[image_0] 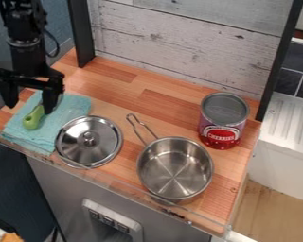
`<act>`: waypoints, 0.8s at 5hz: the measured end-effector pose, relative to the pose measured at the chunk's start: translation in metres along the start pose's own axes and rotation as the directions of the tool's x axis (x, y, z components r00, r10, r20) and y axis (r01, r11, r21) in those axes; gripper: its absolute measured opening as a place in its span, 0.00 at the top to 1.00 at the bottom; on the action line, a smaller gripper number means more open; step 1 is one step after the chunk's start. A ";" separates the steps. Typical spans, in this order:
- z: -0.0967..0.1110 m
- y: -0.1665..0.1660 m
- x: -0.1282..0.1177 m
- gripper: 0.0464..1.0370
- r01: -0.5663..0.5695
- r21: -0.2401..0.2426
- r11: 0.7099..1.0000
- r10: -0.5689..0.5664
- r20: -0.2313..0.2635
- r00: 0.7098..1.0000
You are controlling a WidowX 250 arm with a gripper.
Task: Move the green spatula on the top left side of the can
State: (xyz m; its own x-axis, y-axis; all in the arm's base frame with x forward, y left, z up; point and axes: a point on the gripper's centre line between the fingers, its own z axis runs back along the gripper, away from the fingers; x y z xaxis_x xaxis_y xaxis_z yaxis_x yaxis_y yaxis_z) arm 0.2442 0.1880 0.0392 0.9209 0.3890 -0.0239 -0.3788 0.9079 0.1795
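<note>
The gripper (31,105) is hanging over the left end of the wooden counter (129,94), its fingers standing wide apart. The green spatula (32,119) is lying on the blue cloth (72,108), left of the lid (89,141). The can (223,120) is standing at right, beyond the pan (175,168).

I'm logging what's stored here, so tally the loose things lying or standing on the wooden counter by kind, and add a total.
Spatulas, green: 1
Cloths, light blue: 1
Lids, metal: 1
Saucepans, metal: 1
Cans, red label: 1
Total: 5
</note>
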 end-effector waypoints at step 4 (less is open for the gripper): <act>-0.029 -0.003 -0.004 0.23 -0.012 -0.027 1.000 0.011 -0.072 0.997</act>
State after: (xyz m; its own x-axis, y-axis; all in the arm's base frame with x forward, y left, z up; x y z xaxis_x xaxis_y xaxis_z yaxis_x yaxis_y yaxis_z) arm 0.2391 0.1882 0.0104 0.9079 0.4088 -0.0928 -0.3926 0.9068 0.1535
